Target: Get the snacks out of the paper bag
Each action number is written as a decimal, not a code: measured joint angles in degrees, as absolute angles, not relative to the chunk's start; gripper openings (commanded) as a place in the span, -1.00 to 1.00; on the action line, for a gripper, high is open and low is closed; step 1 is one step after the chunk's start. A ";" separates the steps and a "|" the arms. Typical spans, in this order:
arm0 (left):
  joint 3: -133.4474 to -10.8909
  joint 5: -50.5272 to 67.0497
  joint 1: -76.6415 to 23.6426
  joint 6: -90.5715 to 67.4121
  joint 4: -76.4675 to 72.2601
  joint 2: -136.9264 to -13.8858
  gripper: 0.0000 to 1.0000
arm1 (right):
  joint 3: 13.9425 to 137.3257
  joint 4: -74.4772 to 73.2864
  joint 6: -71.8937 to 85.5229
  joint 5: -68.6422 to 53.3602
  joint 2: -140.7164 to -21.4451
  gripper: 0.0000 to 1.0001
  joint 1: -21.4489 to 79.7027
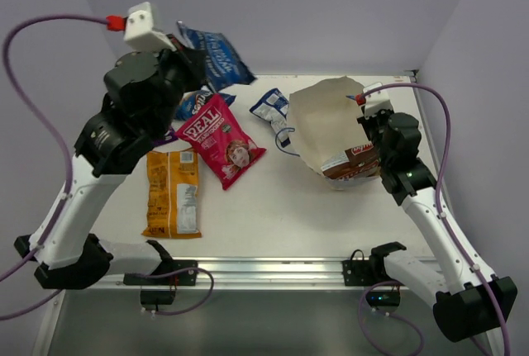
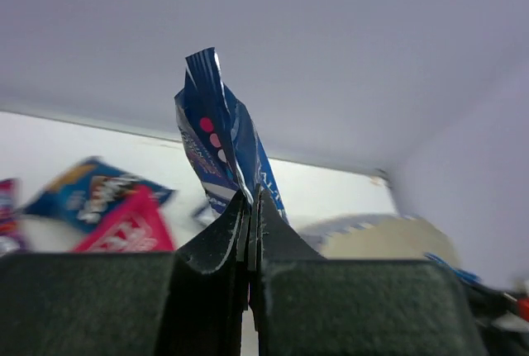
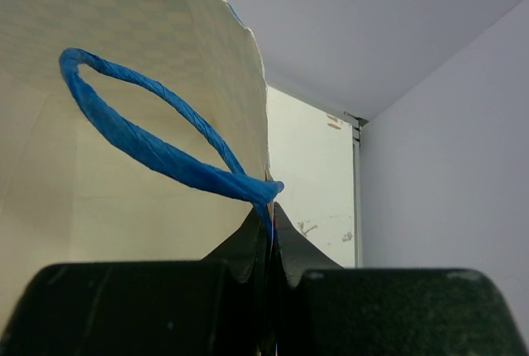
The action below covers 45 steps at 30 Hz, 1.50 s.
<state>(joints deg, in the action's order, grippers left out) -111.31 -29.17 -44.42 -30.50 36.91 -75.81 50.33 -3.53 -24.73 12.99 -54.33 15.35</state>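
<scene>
Overhead: left gripper [image 1: 188, 57] high at back left, pinching small blue packet [image 1: 216, 57]; paper bag [image 1: 326, 121] sits on table [image 1: 273, 207] at right, right gripper [image 1: 369, 121] at its rim. Left wrist: jaws clamped on packet. Right wrist: jaws clamped on bag edge by blue cord handle [image 3: 149, 145].

paper bag [image 1: 324, 121]: tipped, chip bag [image 1: 354, 160] at mouth | blue packet [image 1: 217, 56]: aloft | pink packet [image 1: 224, 140], orange packet [image 1: 173, 193]: flat

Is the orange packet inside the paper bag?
No, the orange packet lies flat on the table, left of the paper bag.
</scene>
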 measured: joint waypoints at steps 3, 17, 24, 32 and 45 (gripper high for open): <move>-105.89 -37.98 -39.42 -26.63 37.10 -69.84 -1.00 | 50.33 -3.53 -24.73 12.95 -54.33 -1.00 15.35; -69.49 -44.66 -0.34 -25.43 41.58 -64.86 -1.00 | 49.76 -1.74 -24.67 12.21 -54.33 -1.00 15.35; -59.96 -44.03 6.00 -24.88 42.94 -63.92 -1.00 | 49.47 -1.52 -24.45 11.16 -54.33 -1.00 15.35; -59.51 -40.29 6.79 -24.47 38.61 -77.28 -0.54 | 49.21 -0.73 -24.45 10.81 -54.30 -1.00 15.35; -72.38 -26.39 6.81 -24.51 38.52 -85.86 1.00 | 49.19 -0.80 -24.51 10.96 -53.80 -1.00 15.35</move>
<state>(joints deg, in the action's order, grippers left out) -72.38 -26.39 6.81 -24.51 38.52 -85.86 49.19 -0.80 -24.51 10.96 -53.80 15.35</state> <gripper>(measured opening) 0.995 0.017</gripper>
